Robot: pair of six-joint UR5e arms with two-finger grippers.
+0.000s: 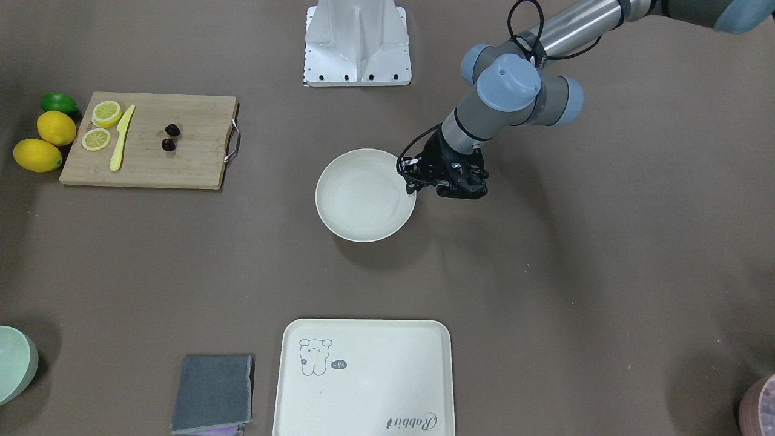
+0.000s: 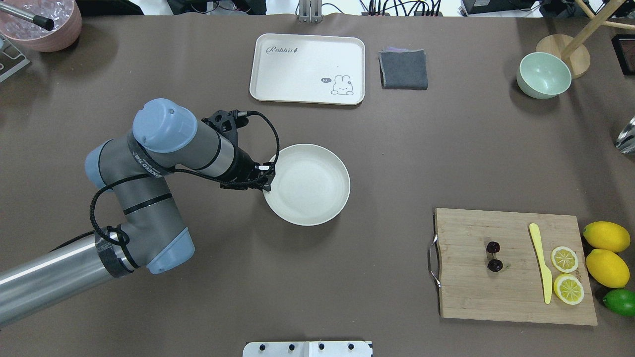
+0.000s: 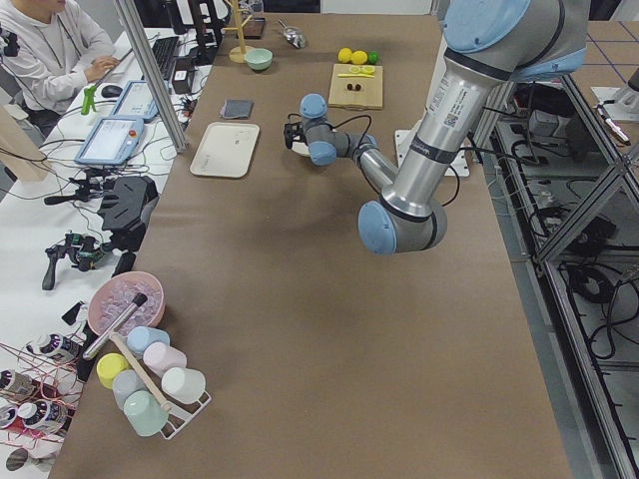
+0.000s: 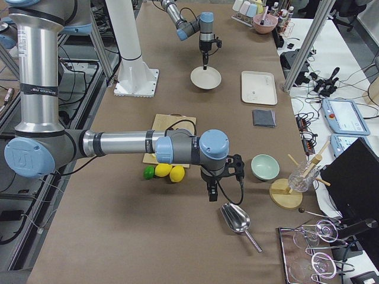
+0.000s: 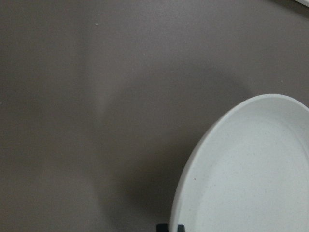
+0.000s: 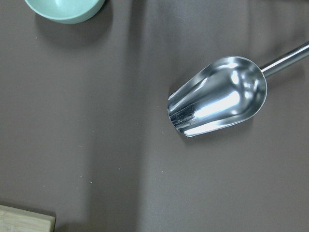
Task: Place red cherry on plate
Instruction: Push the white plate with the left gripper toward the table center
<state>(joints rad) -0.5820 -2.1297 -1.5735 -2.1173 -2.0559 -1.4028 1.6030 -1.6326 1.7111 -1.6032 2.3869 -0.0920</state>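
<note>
Jaws of the left gripper (image 2: 265, 179) were drawn to a narrow gap with the plate (image 2: 347, 184) rim between them at its 9 o'clock in the overhead view, so apparently pinching it. Right gripper (image 4: 211, 192) hung over bare table near a metal scoop (image 6: 217, 94); its jaws were open.

Red cherry (image 2: 495, 265) lay on the wooden cutting board (image 2: 511, 292), at about 4 o'clock from the plate and well apart, just beside the yellow knife (image 2: 540, 263). Task already begun.

Risks, as judged:
- A one-sided rim pinch could tip or skid the plate if it is dragged.
- The cherries are tiny and glossy, so a slightly off-centre close could squirt them away or catch only a stem.
</note>
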